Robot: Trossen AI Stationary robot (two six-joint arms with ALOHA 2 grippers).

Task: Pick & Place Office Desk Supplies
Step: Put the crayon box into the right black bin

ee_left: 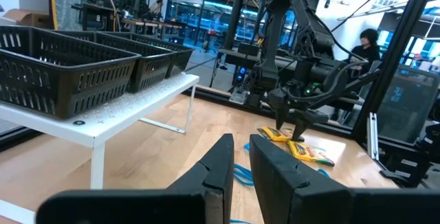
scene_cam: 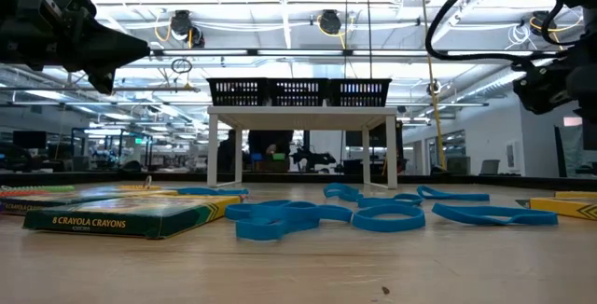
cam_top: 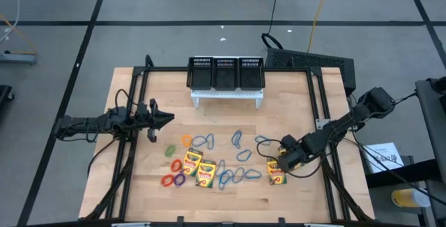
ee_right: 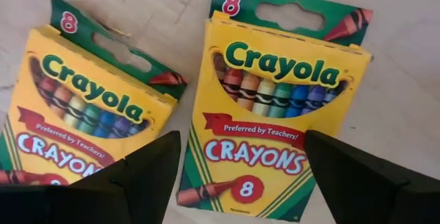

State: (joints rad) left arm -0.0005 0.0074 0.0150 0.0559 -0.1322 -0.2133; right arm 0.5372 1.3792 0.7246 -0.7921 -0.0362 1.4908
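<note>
Hovering wide open, right claw [ee_right: 237, 176] straddles a crayon box [ee_right: 271, 114].

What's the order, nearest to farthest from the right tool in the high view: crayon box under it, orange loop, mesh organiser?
1. Crayon box, directly beneath the open right tool, right side of the table.
2. Orange loop, left of centre.
3. Mesh organiser, on the white stand at the back edge.

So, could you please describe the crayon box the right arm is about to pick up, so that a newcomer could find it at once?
Start at the black mesh organiser on its white stand at the table's far edge, then come to the near right part of the table, where two crayon boxes lie side by side. The target crayon box is the one directly under the right gripper, framed between its open jaws; its neighbour lies off to one side.
</note>
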